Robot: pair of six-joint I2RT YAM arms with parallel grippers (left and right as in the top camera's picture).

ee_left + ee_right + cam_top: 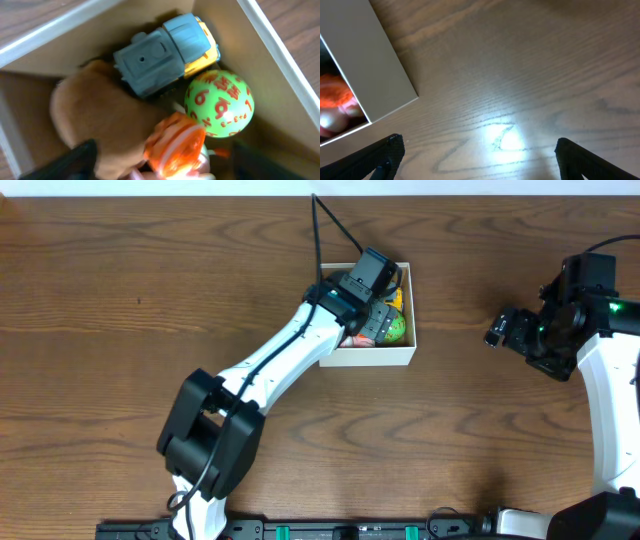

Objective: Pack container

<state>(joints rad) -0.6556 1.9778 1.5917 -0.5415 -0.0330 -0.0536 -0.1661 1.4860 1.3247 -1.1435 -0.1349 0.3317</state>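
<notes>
The container [370, 357], a white-walled cardboard box with a brown inside, stands at the table's middle back. It holds a grey and yellow toy truck [165, 52], a green ball with red numbers [220, 102], a brown plush toy [95, 120] and an orange and white toy [175, 145]. My left gripper [374, 305] reaches down into the box. Its fingers [167, 162] stand wide apart on either side of the orange toy, without touching it. My right gripper [500, 330] is open and empty over bare wood [480, 150], to the right of the box's wall [375, 70].
The wooden table [120, 300] stretches to the left and in front of the box. A black cable [318, 235] loops from the left gripper back along the left arm. The right arm's base [610, 420] stands at the front edge, right of the middle.
</notes>
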